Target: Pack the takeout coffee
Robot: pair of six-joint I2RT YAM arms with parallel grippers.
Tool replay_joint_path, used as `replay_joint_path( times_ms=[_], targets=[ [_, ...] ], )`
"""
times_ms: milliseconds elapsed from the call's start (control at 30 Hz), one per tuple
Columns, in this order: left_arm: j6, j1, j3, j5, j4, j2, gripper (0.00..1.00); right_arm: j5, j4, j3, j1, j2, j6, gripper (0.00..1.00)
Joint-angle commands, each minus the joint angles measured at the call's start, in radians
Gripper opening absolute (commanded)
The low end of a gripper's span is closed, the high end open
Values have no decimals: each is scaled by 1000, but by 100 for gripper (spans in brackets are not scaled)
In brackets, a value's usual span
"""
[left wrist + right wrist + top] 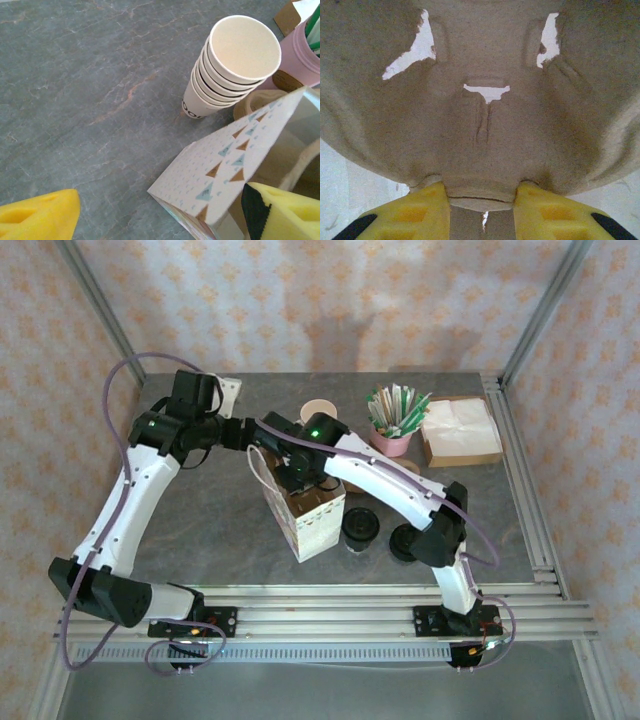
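Item, far left: we record the left gripper (160, 210) with its yellow fingers spread wide. The near wall of the paper bag (310, 520) stands between them unpinched, and one finger sits at the bag's mouth. Behind the bag, the stack of lidless cups (240, 65) stands on the table (200, 520), apart from both grippers. Item, centre: the right gripper (481, 200) is over the bag's opening, its fingers pressed onto the edge of a moulded pulp carrier (485, 125). We judge from the pale walls at either side that the carrier is already inside the bag. Item, right of the bag: the takeout coffee (361, 528) stands upright on the table just beside the bag, lid up and long axis vertical, with the loose lids (405, 540) further right. It lies to the right of the right gripper and nearer the bases, close under that arm's forearm. We judge the right arm the nearer of the two, once it has let go of the carrier.
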Motion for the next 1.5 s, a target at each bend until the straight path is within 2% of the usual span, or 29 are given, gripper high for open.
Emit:
replay_joint_path(
  times_ms=[0, 300, 533, 900, 1467],
  targets=[
    [-20, -1, -24, 19, 29, -42, 85, 5, -32, 46, -11, 1, -4, 34],
    [-67, -1, -67, -24, 47, -64, 84, -24, -108, 45, -11, 58, -25, 35],
    [-88, -2, -79, -12, 71, -72, 82, -36, -124, 67, -11, 101, -44, 36],
    [-140, -3, -106, -88, 109, -111, 80, -88, -116, 73, -14, 193, -80, 37],
    [-161, -15, -157, -19, 136, -149, 80, -109, -71, 5, -24, 265, -96, 38]
  ],
)
